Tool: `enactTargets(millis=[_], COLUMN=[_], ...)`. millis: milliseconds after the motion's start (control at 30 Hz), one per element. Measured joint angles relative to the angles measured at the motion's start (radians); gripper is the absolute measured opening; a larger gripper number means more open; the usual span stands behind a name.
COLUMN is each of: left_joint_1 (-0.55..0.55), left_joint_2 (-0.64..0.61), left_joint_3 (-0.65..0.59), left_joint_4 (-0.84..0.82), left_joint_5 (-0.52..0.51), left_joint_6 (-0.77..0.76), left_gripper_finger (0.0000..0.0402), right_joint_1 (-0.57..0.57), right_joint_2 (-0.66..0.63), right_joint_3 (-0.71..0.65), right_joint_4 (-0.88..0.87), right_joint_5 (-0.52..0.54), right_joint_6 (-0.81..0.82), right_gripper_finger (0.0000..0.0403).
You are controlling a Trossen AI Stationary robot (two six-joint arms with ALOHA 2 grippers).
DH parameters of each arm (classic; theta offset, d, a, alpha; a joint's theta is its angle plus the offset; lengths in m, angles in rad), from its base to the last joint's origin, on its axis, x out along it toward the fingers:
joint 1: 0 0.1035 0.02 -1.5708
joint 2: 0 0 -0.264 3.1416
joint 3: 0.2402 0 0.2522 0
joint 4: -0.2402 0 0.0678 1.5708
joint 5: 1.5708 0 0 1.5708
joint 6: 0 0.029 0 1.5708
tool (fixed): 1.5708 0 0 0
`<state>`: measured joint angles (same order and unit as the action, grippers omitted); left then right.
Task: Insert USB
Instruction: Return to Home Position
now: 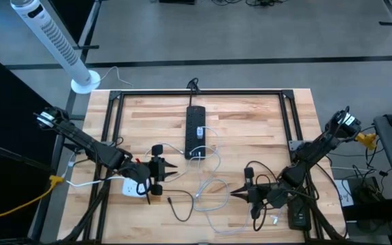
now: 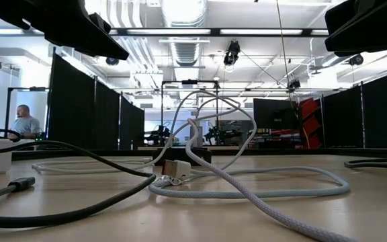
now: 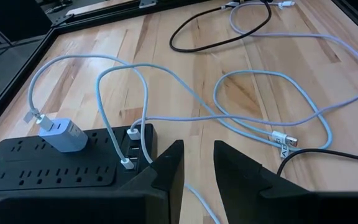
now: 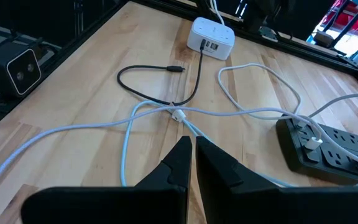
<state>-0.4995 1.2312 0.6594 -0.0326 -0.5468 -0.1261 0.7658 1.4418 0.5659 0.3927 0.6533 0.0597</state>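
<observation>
One power strip [image 1: 195, 122] between and beyond left tool [image 1: 173, 171], apart, and right tool [image 1: 234, 193], together.

Both arms are matte black, slim tube links with chunkier joint housings and black cables looped loosely along them: left arm [image 1: 87, 144], right arm [image 1: 315, 151]. There's a pale silver-white fitting at each shoulder end and a small red mark just behind the left gripper [image 1: 174, 173]; the right gripper [image 1: 233, 194] reads all black from above. Fingers [image 3: 166, 171] are dark flat-faced wedges with bevelled edges, tapering to blunt tips off a broad dark block, same shape on both sides; any screws or lettering are too small to tell.
</observation>
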Motion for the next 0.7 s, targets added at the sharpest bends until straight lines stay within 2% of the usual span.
enactTargets(millis=[700], left_joint_1=[0.0], left_joint_2=[0.0], left_joint_3=[0.0], left_joint_4=[-0.021], left_joint_5=[-0.001], left_joint_6=[-0.023], left_gripper_finger=[0.0074], right_joint_1=[0.0], right_joint_2=[0.0], right_joint_3=[0.0], right_joint_4=[0.0], right_joint_5=[0.0], right_joint_6=[0.0], right_gripper_finger=[0.0007])
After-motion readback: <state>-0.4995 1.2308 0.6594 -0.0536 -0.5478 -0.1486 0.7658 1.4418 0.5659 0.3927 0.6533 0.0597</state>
